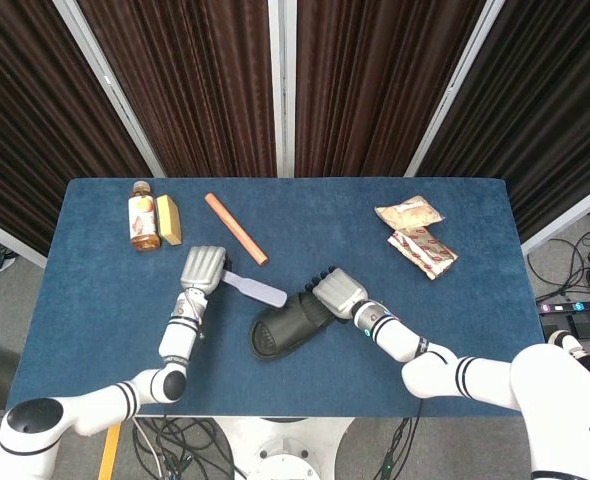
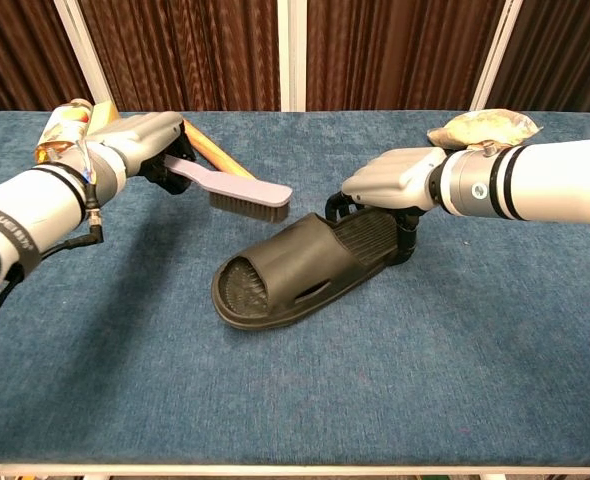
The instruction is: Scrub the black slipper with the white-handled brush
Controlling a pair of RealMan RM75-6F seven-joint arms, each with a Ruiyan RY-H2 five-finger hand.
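Observation:
The black slipper (image 1: 291,324) (image 2: 300,266) lies on the blue table, toe toward the front left. My right hand (image 1: 337,291) (image 2: 393,181) grips its heel end from above. My left hand (image 1: 202,268) (image 2: 140,142) holds the white-handled brush (image 1: 256,290) (image 2: 237,190) by its handle. The brush hangs in the air behind and to the left of the slipper, bristles down, clear of it.
At the back left stand an orange bottle (image 1: 142,216) (image 2: 59,136) and a yellow block (image 1: 168,219). An orange stick (image 1: 236,228) (image 2: 213,151) lies just behind the brush. Two snack packets (image 1: 416,235) (image 2: 482,125) lie at the back right.

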